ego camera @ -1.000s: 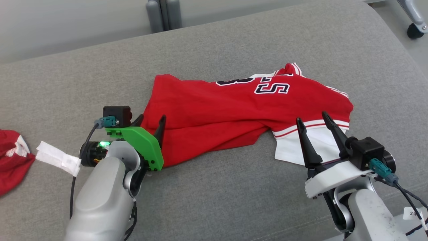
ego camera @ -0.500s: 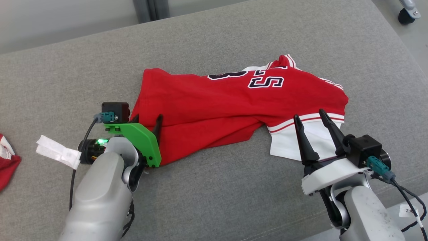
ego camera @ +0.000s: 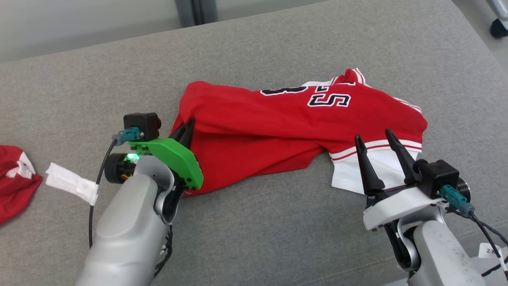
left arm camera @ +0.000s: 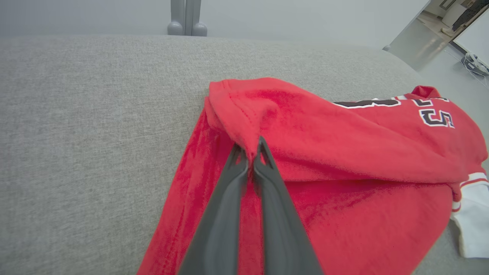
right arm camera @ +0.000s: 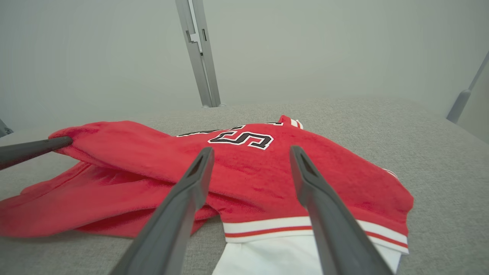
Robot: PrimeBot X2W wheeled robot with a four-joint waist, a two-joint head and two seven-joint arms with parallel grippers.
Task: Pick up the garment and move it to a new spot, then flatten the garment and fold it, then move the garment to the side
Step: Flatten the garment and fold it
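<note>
Red fleece, soft and a bit fuzzy by the look of it, is what the garment (ego camera: 278, 131) is made of: a jersey with dark numerals edged in white, a striped band (ego camera: 377, 145) and a white panel (ego camera: 357, 174) at its right end. It lies rumpled and doubled over itself in the middle of the grey padded surface (ego camera: 278, 230), its left part in loose layers. The left gripper (ego camera: 184, 129) has its two dark fingers pinched together on a fold at the garment's left edge, and the cloth peaks up a little where it is held. The right gripper (ego camera: 373, 134) stands with its jaws wide, poised over the striped band and white panel, and from where I stand it doesn't seem to be touching them. I'd judge this cloth light and limp: it will sag and trail rather than hold any shape, and the padded cover may drag at it. One pinch will only bunch it, so a second hold on the banded right edge, where the fabric looks firmer, seems the sensible place. A second red cloth (ego camera: 16, 178) lies well apart, off at the far left.
</note>
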